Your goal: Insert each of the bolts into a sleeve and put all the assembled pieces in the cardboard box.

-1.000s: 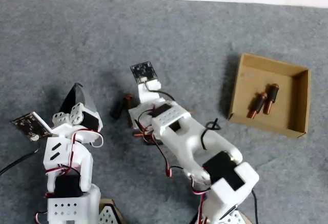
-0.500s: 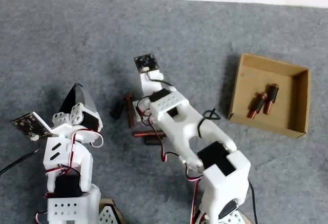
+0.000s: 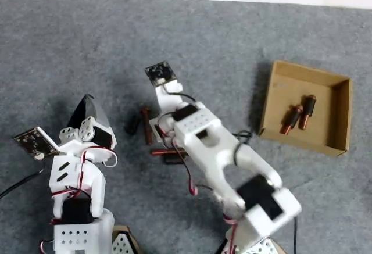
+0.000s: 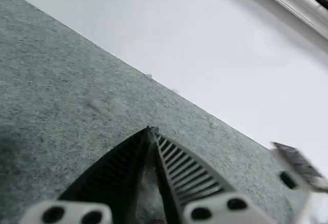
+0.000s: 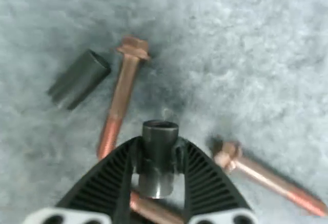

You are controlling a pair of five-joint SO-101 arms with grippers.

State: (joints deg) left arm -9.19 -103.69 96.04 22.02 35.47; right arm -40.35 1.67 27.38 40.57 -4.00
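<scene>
My right gripper (image 5: 160,143) is shut on a dark sleeve (image 5: 158,155), held just above the grey carpet. Around it lie three copper bolts: one (image 5: 122,92) beside a loose dark sleeve (image 5: 79,78), one (image 5: 266,179) off to the side, and one (image 5: 154,209) partly hidden under the fingers. In the high view the right arm (image 3: 195,129) covers this spot, with a bolt (image 3: 146,125), a second bolt (image 3: 165,151) and the loose sleeve (image 3: 132,125) showing beside it. My left gripper (image 3: 87,99) (image 4: 151,131) is shut on nothing, tilted up over the carpet at the left.
The cardboard box (image 3: 273,100) sits at the right and holds two assembled pieces (image 3: 290,119) (image 3: 307,110). Open carpet lies between the right arm and the box. A white wall edge runs along the far side.
The right arm rose a little and hardly moved sideways; the bolts on the carpet beside it were already in view. The left arm has kept still.
</scene>
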